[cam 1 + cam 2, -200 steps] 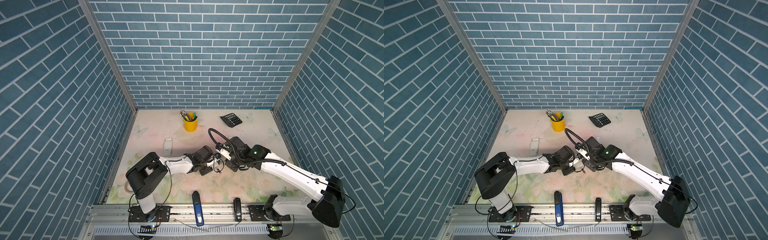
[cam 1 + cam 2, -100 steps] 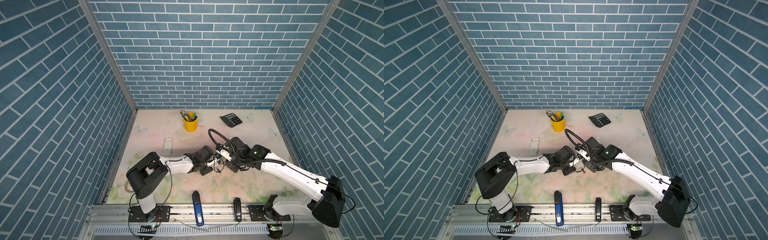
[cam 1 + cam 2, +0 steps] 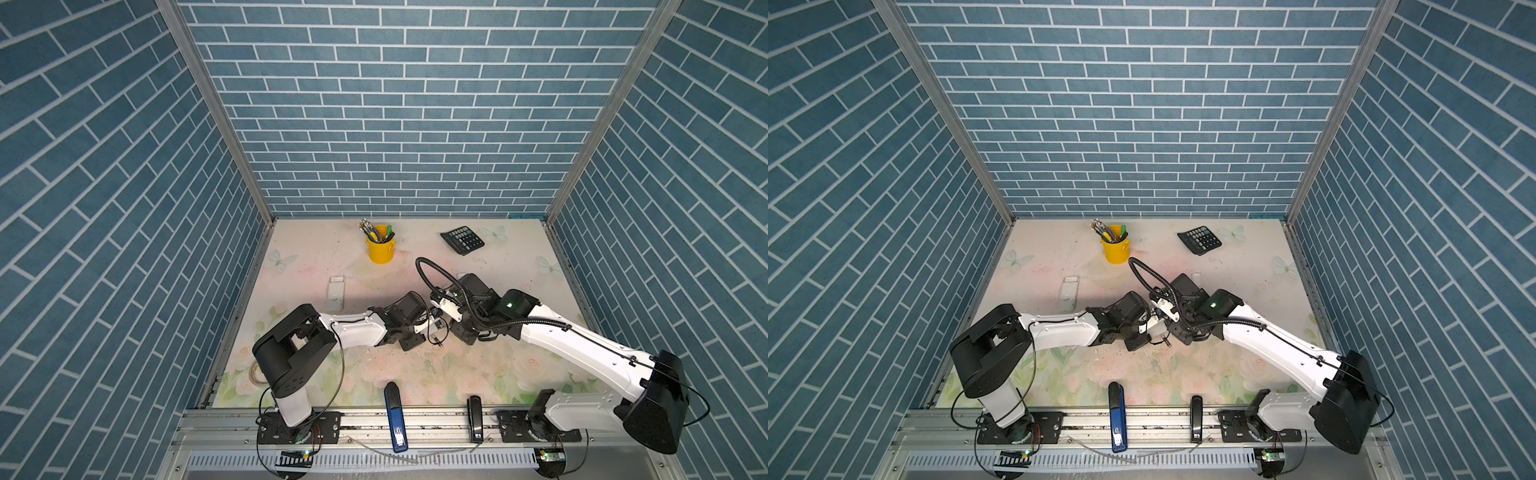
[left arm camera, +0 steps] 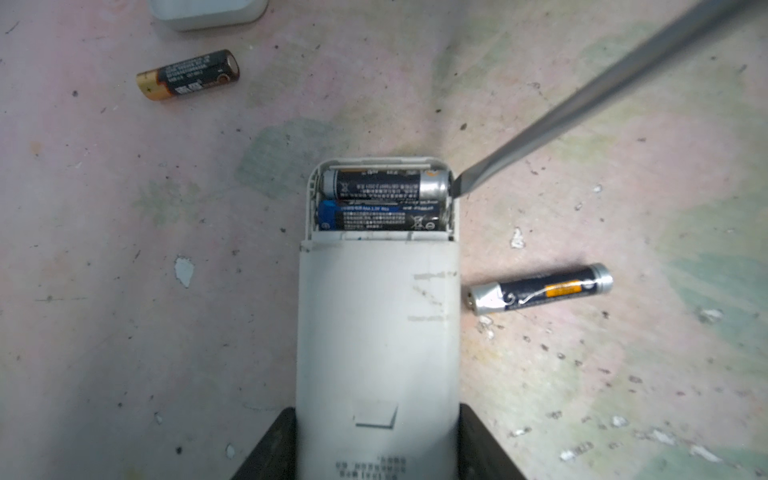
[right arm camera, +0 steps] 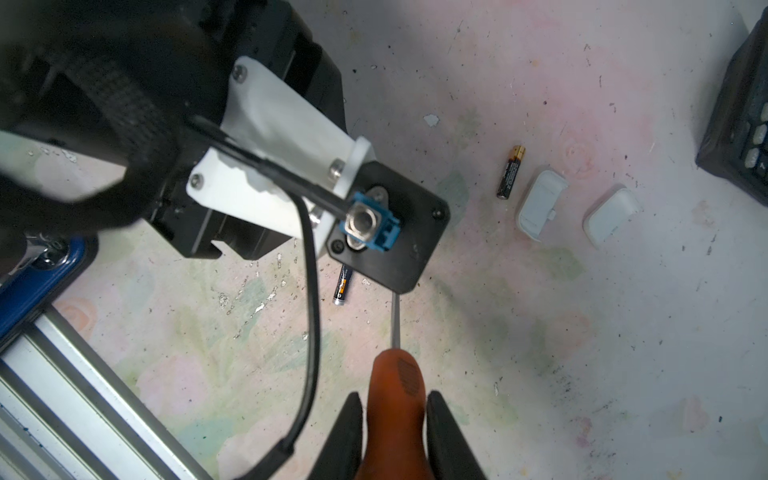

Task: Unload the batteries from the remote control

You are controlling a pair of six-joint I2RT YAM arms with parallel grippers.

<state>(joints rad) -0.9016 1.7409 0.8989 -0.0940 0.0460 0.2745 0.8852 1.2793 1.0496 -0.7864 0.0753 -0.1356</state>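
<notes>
Pinning remote control (image 4: 378, 332) w/ left gripper (image 4: 376, 444) at low centre of left wrist view: clamped on both long sides, back face up, prob. to keep the open bay steady and turned toward the screwdriver (image 4: 582, 99). Seated in that bay at frame centre: two batteries (image 4: 384, 185), side by side across the body. Out on the table: loose battery (image 4: 189, 75) at upper left and second loose battery (image 4: 540, 289) just right of the remote control, both clear of the work, so approx. halfway done by my reckoning. Gripping the orange screwdriver handle w/ right gripper (image 5: 395, 432) at bottom centre of right wrist view, shut tight round it for leverage. Coming in slanted from upper right of left wrist view, w/ flat tip at the bay's right wall, next to the silver end of the upper seated cell. Likely set there to pry that end up. Can't confirm actual contact. Parked at right of right wrist view: two white covers (image 5: 540, 205), near calculator (image 5: 744, 124), out of the way.
</notes>
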